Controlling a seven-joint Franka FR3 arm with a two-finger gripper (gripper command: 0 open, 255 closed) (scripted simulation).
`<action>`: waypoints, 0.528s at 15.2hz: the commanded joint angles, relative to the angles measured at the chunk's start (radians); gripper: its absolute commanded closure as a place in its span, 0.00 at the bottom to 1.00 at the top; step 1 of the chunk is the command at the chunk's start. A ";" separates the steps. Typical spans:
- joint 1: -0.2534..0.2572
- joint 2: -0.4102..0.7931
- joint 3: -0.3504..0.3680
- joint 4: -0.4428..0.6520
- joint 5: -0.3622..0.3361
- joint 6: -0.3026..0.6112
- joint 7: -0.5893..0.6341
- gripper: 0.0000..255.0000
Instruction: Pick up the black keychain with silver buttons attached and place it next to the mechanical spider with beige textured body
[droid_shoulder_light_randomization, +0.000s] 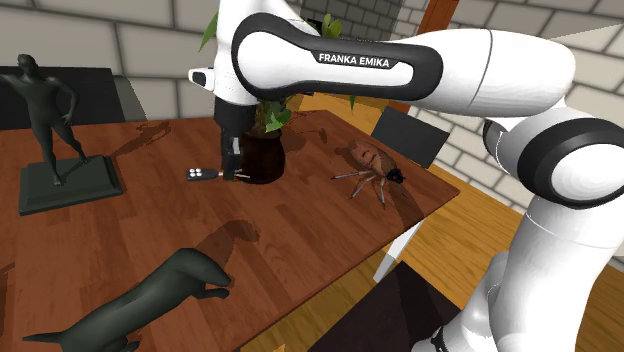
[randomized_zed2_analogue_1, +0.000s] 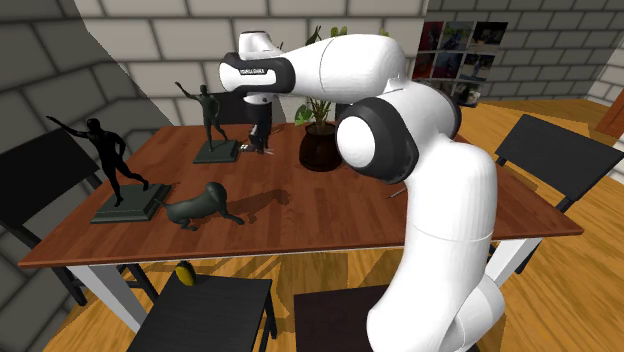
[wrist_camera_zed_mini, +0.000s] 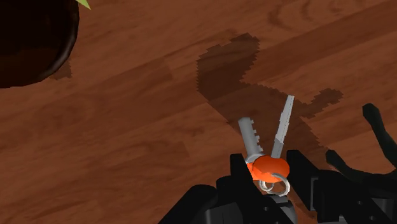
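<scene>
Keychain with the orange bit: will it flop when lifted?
Probably floppy: the black keychain with silver keys, orange tag and ring links separate pieces, so they should dangle. Likely light, since it looks small beside the dark round plant pot. Flat keys seem unlikely to roll.

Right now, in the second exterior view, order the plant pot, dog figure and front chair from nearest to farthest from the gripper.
1. Plant pot, just to the view's right of the gripper, whose jaws clasp the keychain.
2. Dog figure, toward the table's front edge.
3. Front chair, off the table, at the bottom.
</scene>
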 joint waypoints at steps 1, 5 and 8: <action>0.001 0.003 0.000 0.029 -0.001 -0.027 0.000 1.00; -0.013 -0.030 -0.004 0.014 0.010 -0.043 -0.019 1.00; -0.057 -0.129 -0.024 -0.115 0.041 -0.012 -0.081 1.00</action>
